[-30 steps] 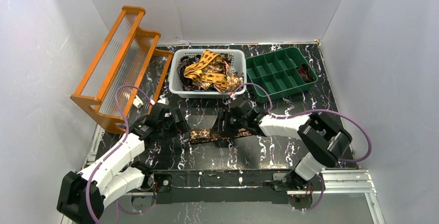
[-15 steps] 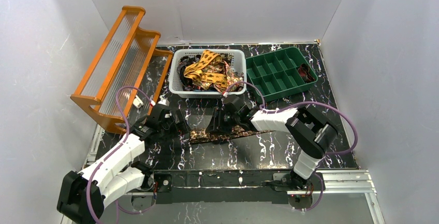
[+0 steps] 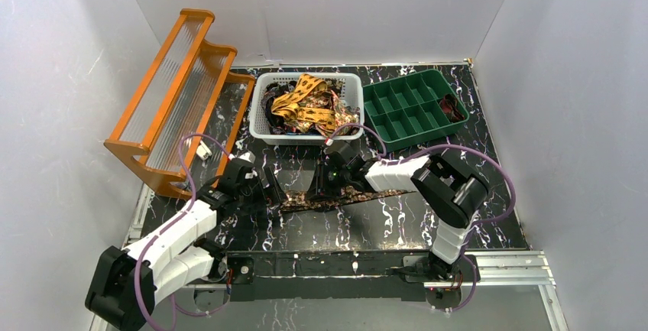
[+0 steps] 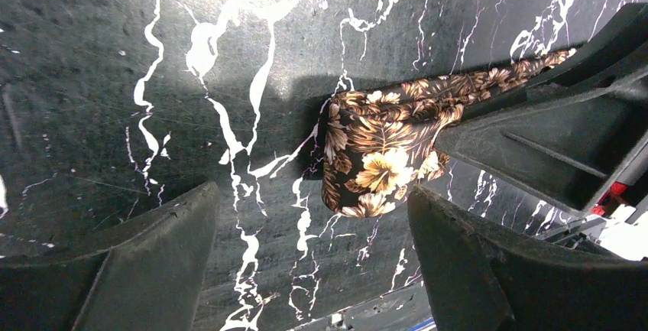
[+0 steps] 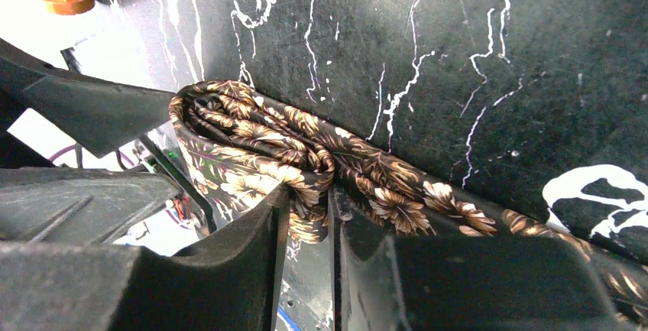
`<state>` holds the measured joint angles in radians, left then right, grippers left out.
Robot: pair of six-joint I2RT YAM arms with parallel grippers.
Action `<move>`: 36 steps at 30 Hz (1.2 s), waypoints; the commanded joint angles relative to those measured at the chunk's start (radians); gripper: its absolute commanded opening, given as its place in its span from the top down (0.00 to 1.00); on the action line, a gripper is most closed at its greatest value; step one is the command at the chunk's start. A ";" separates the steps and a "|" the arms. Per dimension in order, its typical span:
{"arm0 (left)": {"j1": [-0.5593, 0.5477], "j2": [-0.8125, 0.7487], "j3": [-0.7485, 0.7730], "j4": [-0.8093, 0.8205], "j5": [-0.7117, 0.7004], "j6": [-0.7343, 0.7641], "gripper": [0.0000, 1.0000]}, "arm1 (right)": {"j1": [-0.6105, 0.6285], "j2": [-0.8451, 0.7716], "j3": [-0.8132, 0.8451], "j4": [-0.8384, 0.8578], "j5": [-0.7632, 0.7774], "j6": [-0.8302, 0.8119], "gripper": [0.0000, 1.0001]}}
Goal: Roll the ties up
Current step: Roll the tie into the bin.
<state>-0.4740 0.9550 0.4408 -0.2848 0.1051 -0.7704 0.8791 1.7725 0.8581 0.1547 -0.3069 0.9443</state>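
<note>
Toward 7 o'clock on the marbled surface [image 3: 397, 228], the left end effector [image 4: 306, 216] stands spread wide, with the folded end of the brown floral tie [image 4: 374, 163] lying between its fingers [image 4: 153, 270]. Just to its 3 o'clock, the right end effector [image 5: 306, 201] pinches the tie's bunched folds. The rest of the tie stretches on toward 3 o'clock along the surface.

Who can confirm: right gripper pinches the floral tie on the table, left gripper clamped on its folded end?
No. The left gripper is open, its fingers spread wide by the tie's folded end, not clamped on it; the left wrist view shows that. The right gripper does pinch the tie on the table.
</note>
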 commanded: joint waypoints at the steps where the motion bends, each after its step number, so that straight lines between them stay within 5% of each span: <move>1: 0.005 -0.003 -0.040 0.082 0.061 -0.015 0.10 | 0.004 0.022 0.041 -0.031 -0.002 0.003 0.68; 10: 0.007 0.026 -0.085 0.181 0.114 -0.007 0.10 | -0.003 0.033 0.044 -0.050 -0.001 -0.009 0.66; 25: 0.038 -0.001 -0.024 0.093 0.032 -0.016 0.12 | -0.004 -0.036 0.125 -0.090 -0.072 -0.124 0.44; 28: 0.038 -0.037 0.004 0.021 -0.030 -0.015 0.11 | 0.000 -0.095 0.112 -0.079 -0.036 -0.223 0.36; 31: 0.040 -0.067 0.044 -0.071 -0.120 -0.017 0.11 | 0.000 -0.155 0.103 -0.048 0.003 -0.373 0.17; 36: 0.040 -0.111 0.092 -0.162 -0.226 -0.019 0.10 | 0.041 -0.186 0.009 0.195 -0.074 -0.821 0.01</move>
<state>-0.4404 0.8825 0.4808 -0.3229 0.0067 -0.7891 0.8806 1.6238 0.9314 0.1360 -0.3405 0.5392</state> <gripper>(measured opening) 0.897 0.967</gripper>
